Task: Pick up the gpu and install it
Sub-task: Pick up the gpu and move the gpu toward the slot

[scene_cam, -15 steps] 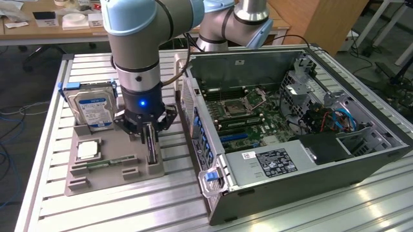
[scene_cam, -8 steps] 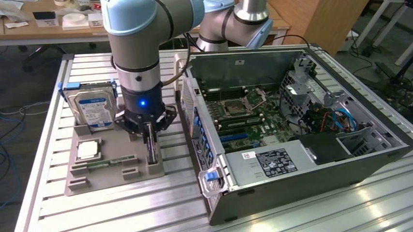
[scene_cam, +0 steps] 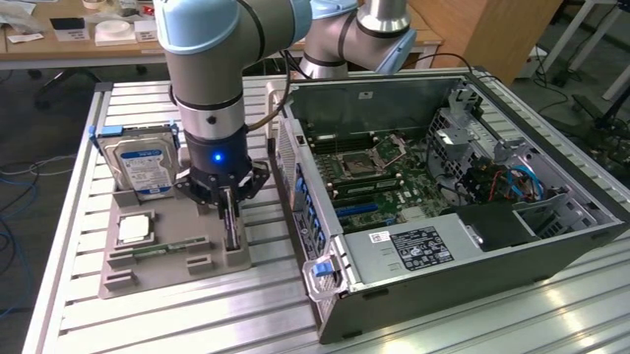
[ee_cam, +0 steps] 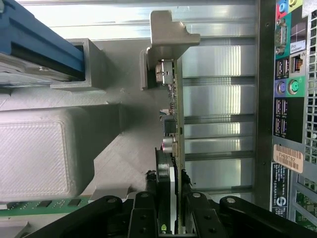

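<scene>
The gpu (ee_cam: 171, 144) stands upright, pinched within the claw (ee_cam: 172, 186).

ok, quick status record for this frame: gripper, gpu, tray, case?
gripper: down over the grey tray, fingers closed on the gpu's upper edge
gpu: upright on edge, seated in its tray slot
tray also holds: hard drive, cpu, memory stick
pc case: at the exterior view's right of the tray, open side up, motherboard exposed
</scene>
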`<control>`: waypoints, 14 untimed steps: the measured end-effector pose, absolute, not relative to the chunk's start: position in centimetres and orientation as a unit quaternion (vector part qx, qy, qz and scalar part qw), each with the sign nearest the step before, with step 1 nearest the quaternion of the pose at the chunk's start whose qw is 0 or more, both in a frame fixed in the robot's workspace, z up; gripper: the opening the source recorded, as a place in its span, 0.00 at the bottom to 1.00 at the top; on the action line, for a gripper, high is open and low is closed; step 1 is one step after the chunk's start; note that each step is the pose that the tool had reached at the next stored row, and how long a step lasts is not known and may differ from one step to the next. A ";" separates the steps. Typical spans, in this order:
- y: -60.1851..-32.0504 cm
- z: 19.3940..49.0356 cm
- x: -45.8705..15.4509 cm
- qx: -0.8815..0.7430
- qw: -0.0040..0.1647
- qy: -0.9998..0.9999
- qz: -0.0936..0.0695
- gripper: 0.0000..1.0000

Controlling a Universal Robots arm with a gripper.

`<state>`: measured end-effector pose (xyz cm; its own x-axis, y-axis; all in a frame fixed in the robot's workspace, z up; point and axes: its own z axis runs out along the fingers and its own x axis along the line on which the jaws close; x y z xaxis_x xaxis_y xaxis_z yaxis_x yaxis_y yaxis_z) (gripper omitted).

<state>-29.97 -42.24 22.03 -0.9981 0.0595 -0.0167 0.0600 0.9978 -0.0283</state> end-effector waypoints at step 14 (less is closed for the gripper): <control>-42.2 25.9 -30.0 0.030 0.008 0.999 -0.014 0.28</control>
<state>-29.97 -42.24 25.89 -0.9981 0.0596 -0.0168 0.0600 0.9978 -0.0283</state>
